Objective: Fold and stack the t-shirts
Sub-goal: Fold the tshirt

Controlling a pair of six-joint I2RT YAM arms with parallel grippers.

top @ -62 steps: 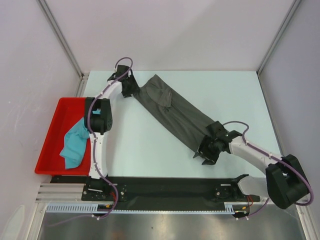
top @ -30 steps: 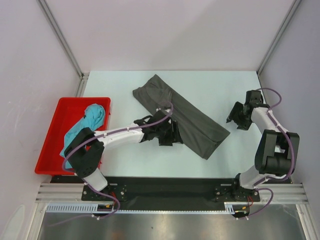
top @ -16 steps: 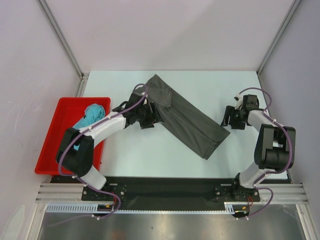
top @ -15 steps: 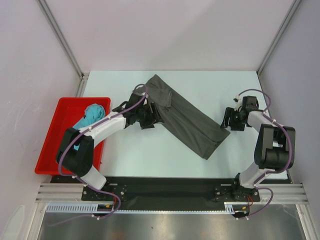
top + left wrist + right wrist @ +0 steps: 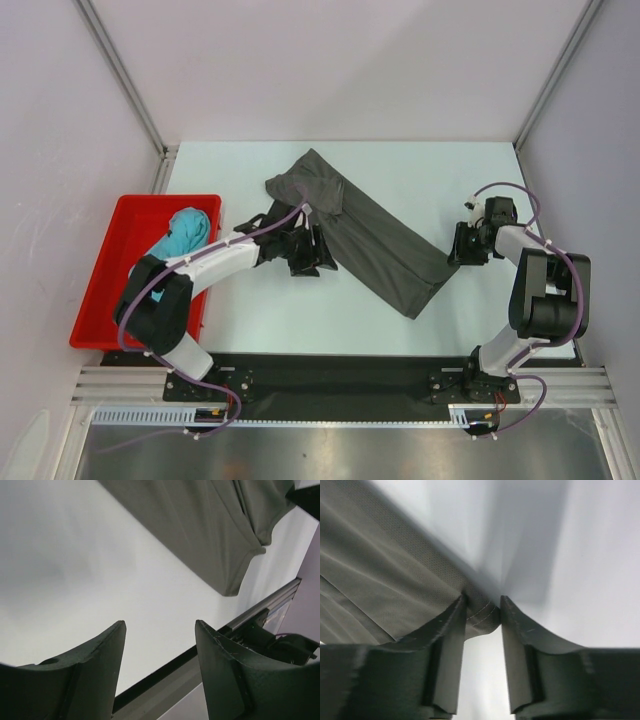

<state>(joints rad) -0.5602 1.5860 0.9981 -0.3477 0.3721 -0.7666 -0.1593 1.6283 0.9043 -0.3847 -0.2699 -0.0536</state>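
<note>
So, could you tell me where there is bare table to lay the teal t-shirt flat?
Two patches: far right, beyond the dark grey t-shirt, and the near strip between it and the base rail. The middle is crowded: left gripper, right gripper.

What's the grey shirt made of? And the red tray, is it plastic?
The grey t-shirt looks like soft, matte knit cloth: up close you see tiny weave dots, a stitched hem and creases. The red tray is probably hard plastic: smooth, evenly coloured, with stiff raised walls.
</note>
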